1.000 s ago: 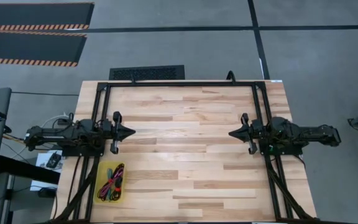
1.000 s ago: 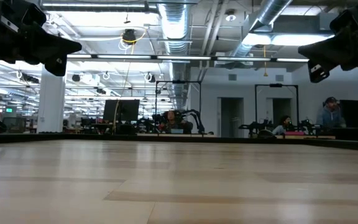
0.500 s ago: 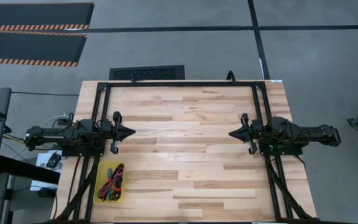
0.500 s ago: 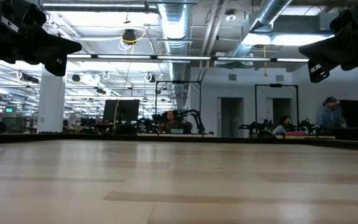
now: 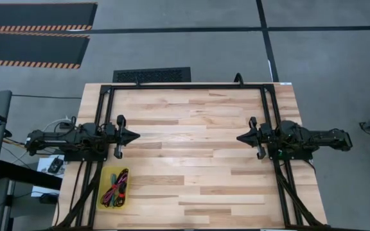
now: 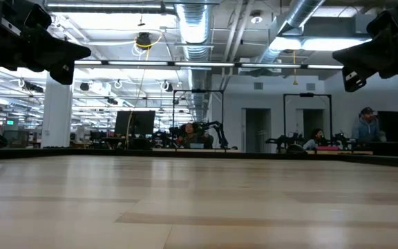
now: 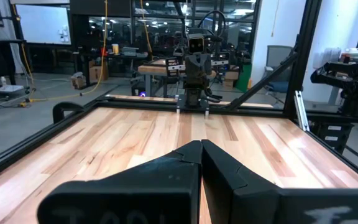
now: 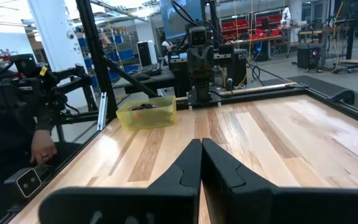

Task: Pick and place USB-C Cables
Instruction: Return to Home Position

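High view shows you the wooden tabletop [image 5: 191, 167], USB-C Cables [image 5: 115, 186] heaped in the yellow bin [image 5: 115, 207] at its left; left hand [image 5: 136, 136] and right hand [image 5: 238, 137] far apart, grey floor [image 5: 172, 45] around.

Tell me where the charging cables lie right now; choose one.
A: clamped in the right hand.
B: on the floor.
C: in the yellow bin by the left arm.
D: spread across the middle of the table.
C: the cables lie bundled inside the yellow bin, and the left hand and right hand are both shut on nothing.
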